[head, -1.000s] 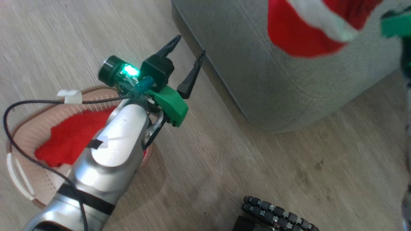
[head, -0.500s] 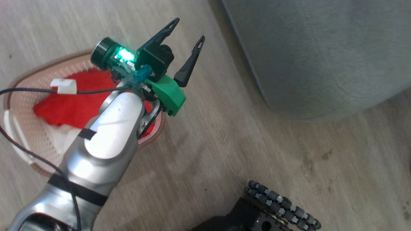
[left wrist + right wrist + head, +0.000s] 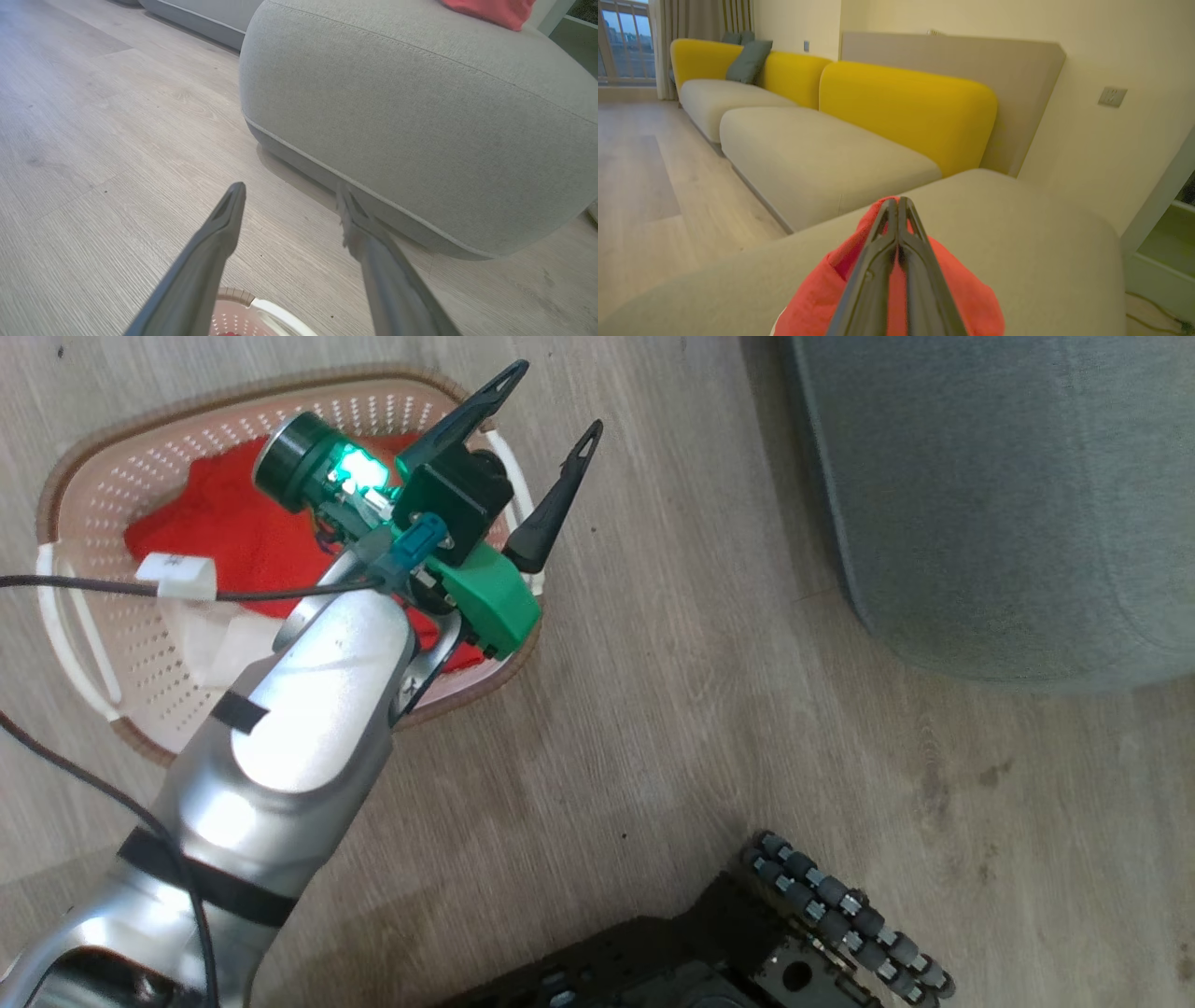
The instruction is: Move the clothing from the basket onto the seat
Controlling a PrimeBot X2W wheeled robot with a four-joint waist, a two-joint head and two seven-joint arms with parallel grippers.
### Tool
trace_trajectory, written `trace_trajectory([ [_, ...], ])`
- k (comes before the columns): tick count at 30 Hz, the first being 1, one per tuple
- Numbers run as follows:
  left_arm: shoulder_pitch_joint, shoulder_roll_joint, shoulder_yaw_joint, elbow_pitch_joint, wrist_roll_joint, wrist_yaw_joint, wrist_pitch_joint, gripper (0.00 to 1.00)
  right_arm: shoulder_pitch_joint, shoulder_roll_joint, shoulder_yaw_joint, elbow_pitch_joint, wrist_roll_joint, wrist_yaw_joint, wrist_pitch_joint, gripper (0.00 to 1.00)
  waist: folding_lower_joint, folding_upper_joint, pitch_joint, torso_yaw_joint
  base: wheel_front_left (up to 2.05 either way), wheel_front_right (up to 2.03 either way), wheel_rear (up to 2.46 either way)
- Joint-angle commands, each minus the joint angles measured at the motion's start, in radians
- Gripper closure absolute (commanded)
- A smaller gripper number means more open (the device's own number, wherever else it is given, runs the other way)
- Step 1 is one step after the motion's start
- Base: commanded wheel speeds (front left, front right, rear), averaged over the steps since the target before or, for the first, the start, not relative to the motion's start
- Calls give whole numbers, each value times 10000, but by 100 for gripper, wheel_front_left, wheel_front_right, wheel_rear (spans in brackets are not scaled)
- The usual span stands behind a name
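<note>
Under everything lies a pale wooden floor (image 3: 672, 747). On it sits the big grey cloth seat (image 3: 1008, 504) with round corners. Behind it, in the right wrist view, stands a long sofa with yellow backs (image 3: 906, 107). The robot's black base with little rollers (image 3: 822, 901) is at the bottom of the head view. The shiny silver left arm (image 3: 308, 728) reaches across the small oval cream plastic basket (image 3: 93, 504) and hides part of it. The basket stands on the floor, well apart from the seat. One thin red garment (image 3: 233, 541) with a white part lies inside it, half covered by the arm. The other red garment (image 3: 971, 298) is on top of the seat. The right fingers (image 3: 899, 242) are pressed together and pinch it. The left fingers (image 3: 558, 495) are spread wide over the basket's edge and hold nothing. A thin black cable (image 3: 93, 582) crosses above the basket.

A second ago the head view had the seat in the middle and the basket low on the left. The whole picture has swung since, so the camera moved, not the things.

The seat cloth looks rough and woven, with a sewn seam. The basket has a brown rim, white handles and rows of tiny holes.
</note>
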Motion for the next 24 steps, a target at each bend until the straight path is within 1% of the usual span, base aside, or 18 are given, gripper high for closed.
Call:
trace_trajectory([
  [1,-183,157,143,-390,51,-2,47,0,162,-187,-121,-60,48,-4,-3,100,-1,0,134,107,0,0,0],
  [2,-183,157,143,-390,51,-2,47,0,162,-187,-121,-60,48,-4,-3,100,-1,0,134,107,0,0,0],
  [4,-196,185,136,-409,17,16,51,0,557,105,5,357,119,-4,-44,100,-1,0,151,168,0,0,0],
  [7,-218,176,121,-428,-8,43,19,0,977,361,173,377,280,-4,-72,100,-1,0,62,227,0,0,0],
  [8,-223,160,120,-416,-26,48,-2,0,1130,443,212,269,342,-4,-74,63,-1,0,7,246,0,0,0],
  [9,-229,141,116,-399,-43,51,-24,0,1300,519,278,139,390,-4,-76,29,-1,0,-54,264,0,0,0],
  [10,-228,114,114,-381,-66,57,-50,0,1475,581,309,-39,462,-4,-77,0,-1,0,-129,288,0,0,0],
  [14,-191,44,142,-292,-149,95,-146,0,2067,707,630,-618,563,-4,-79,0,-1,0,-419,336,0,0,0],
  [19,-11,-117,203,-10,-342,120,-294,0,3201,968,1291,-1757,919,-4,-80,0,-1,0,-1076,400,0,0,0],
  [24,240,-350,344,218,-535,191,-390,0,4162,1178,1948,-2744,1200,-4,-80,0,-1,0,-1809,612,0,0,0],
])
